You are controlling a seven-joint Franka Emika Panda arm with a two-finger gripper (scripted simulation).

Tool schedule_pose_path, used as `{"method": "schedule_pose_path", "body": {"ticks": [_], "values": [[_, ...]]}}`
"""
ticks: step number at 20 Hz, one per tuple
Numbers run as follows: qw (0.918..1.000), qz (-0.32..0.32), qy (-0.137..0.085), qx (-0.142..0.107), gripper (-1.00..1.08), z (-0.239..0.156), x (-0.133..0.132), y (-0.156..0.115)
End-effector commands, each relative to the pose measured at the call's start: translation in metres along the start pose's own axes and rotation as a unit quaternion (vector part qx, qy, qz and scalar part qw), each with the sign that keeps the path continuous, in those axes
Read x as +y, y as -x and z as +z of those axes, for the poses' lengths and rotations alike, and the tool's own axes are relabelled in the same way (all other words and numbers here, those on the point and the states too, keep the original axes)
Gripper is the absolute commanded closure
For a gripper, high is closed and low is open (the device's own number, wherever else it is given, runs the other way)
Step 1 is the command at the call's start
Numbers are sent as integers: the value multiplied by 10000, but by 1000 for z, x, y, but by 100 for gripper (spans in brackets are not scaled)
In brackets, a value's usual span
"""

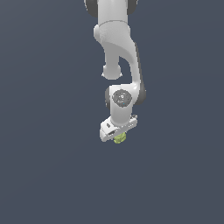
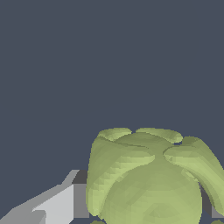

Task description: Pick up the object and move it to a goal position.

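The object (image 1: pixel 120 139) is a small knobbly yellow-green ball that pokes out just below the white gripper (image 1: pixel 118 135) at the end of the arm. In the wrist view the object (image 2: pixel 148 179) fills the near field, lumpy and lobed. One grey-white finger (image 2: pixel 65 203) presses against one side of it, and a sliver of the other finger (image 2: pixel 216 212) shows at the opposite side. The gripper is shut on the object. Most of the ball is hidden by the hand in the exterior view.
A plain dark blue-grey ground (image 1: pixel 43 175) lies all around. The white arm (image 1: pixel 116 39) comes down from the top of the exterior view. No other objects or edges show.
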State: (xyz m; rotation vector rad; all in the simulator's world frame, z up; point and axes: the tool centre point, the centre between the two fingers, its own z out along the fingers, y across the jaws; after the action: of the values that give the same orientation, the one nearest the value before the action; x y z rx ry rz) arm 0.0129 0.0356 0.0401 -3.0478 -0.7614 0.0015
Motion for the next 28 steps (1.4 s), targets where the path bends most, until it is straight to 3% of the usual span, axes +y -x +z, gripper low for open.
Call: {"method": "schedule_pose_path", "body": {"ticks": [1,11,16,21,28], "values": [[10000,-1,2,4,108,1,0,-1],[10000,1,4,6,108,0,1,0],[10000,1,4,6,108,-8,13,4],[10000,0,2,7,108,-29,43,14],[10000,-3,-2,8,108,-72,108,35]]}}
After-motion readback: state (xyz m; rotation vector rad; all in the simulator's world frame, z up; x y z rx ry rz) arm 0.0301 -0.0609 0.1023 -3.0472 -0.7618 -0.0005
